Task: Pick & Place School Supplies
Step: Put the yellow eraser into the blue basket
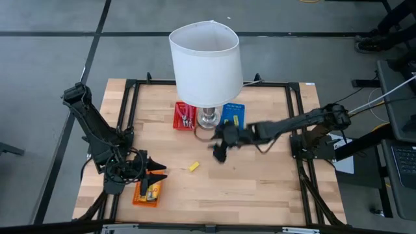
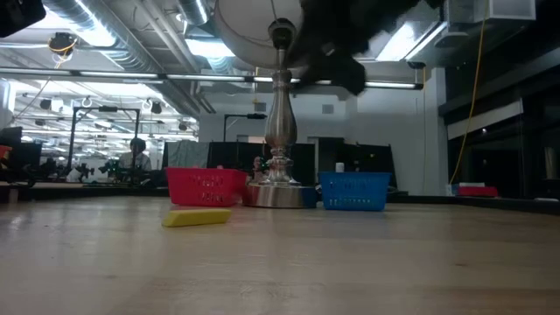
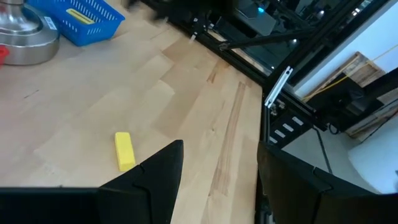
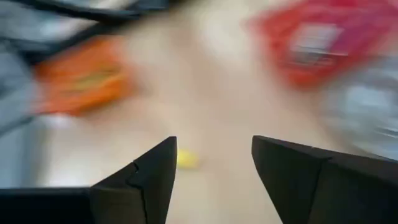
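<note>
A plain yellow piece (image 1: 194,166) lies flat on the wooden table, also visible in the low view (image 2: 197,218). My right gripper (image 1: 220,151) hangs open above the table, right of that piece and in front of the lamp. In the right wrist view (image 4: 213,143) nothing is between its fingers, and the yellow piece (image 4: 186,158) lies on the table beyond them. My left gripper (image 1: 153,172) stands open at the near left, above the orange basket (image 1: 147,192), and holds nothing (image 3: 219,152). The yellow piece (image 3: 124,150) lies ahead of it.
A white-shaded lamp (image 1: 205,62) stands on its metal base (image 2: 278,194) at the table's far middle. A red basket (image 1: 184,117) with tools sits left of the base, and a blue basket (image 1: 233,116) with a yellow packet sits right. A black frame (image 1: 296,130) edges the table.
</note>
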`<state>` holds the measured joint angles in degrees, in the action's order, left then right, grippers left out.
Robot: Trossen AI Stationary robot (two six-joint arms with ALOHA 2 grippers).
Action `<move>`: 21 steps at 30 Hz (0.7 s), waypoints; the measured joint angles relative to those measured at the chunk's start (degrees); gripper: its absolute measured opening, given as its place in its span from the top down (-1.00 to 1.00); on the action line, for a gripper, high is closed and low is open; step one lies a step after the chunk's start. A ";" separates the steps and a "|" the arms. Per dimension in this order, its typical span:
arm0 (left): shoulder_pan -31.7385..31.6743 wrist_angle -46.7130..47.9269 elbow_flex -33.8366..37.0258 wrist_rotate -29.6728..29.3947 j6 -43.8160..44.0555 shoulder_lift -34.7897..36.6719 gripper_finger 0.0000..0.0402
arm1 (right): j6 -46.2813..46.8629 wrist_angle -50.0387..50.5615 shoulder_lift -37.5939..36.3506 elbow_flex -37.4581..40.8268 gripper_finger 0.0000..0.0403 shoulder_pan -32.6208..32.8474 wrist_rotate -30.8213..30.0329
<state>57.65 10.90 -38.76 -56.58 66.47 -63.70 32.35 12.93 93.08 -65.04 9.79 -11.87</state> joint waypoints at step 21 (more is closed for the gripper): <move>0.00 1.28 -0.02 3.97 3.40 0.00 -0.01 | -34.74 -20.48 20.27 -5.22 0.33 6.72 14.50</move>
<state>57.65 12.18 -38.79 -52.61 69.87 -63.70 -2.39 -7.55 113.35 -70.26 16.52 2.64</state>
